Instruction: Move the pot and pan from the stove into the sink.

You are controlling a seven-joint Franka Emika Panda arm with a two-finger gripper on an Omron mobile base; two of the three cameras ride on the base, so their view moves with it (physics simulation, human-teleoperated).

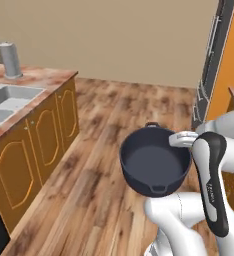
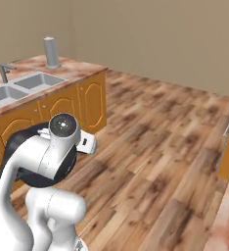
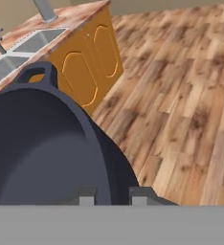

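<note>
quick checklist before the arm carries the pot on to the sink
1. Grip: gripper shut on the pot rim, a finger each side: ok.
2. Pot clear of the floor, held in mid-air: ok.
3. Pot level: tilted toward the camera in the left base view: not ok.
4. Pot empty: ok.
5. Sink basins free: what shows of them is bare: ok.
6. Pan's place: cannot tell.

The pot (image 1: 155, 162) is dark blue-grey inside and out. Beside the pale grey sink (image 1: 6, 97), the counter (image 1: 44, 80) is mottled reddish-brown stone over orange-brown wooden cabinets (image 1: 39, 137). The floor (image 1: 99, 180) shows streaked brown planks.
</note>
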